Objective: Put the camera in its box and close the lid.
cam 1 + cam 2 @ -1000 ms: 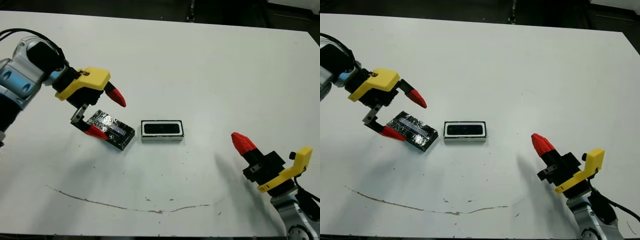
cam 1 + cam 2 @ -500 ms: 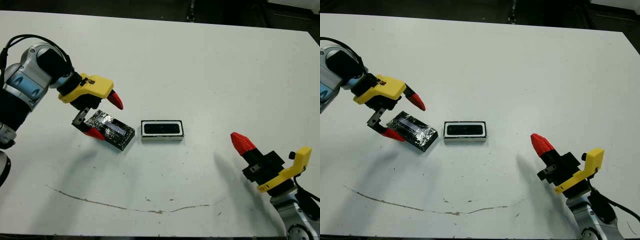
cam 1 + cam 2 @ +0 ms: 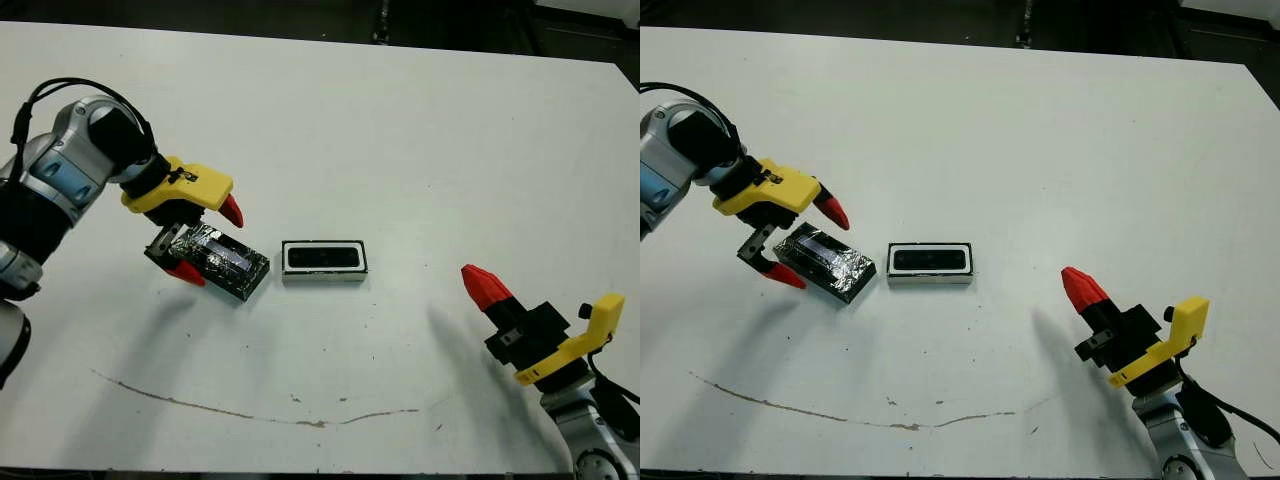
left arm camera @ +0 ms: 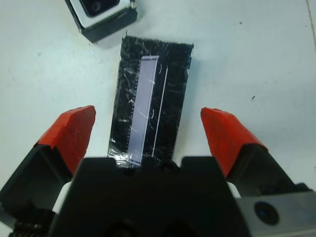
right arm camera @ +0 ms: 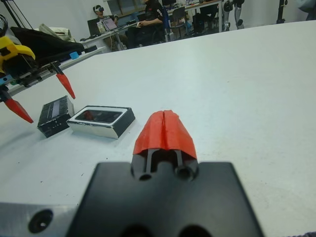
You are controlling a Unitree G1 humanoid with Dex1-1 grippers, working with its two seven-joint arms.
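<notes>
Your right gripper (image 3: 489, 285) is idling pinched together nearest you, while your left gripper (image 4: 148, 129) is straddling, fingers wide, the speckled lid (image 4: 150, 116) just beside the box (image 3: 324, 261) holding the camera (image 3: 323, 258); probably light, stiff, slick, so grip its long edges.

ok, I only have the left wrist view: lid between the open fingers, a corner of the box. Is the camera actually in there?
Observer: Yes. The head view shows the camera lying flat inside the box.
Operator: And the right arm?
Observer: The right end effector is shut and empty. It sits well to the robot's right of the box, far from the lid.
</notes>
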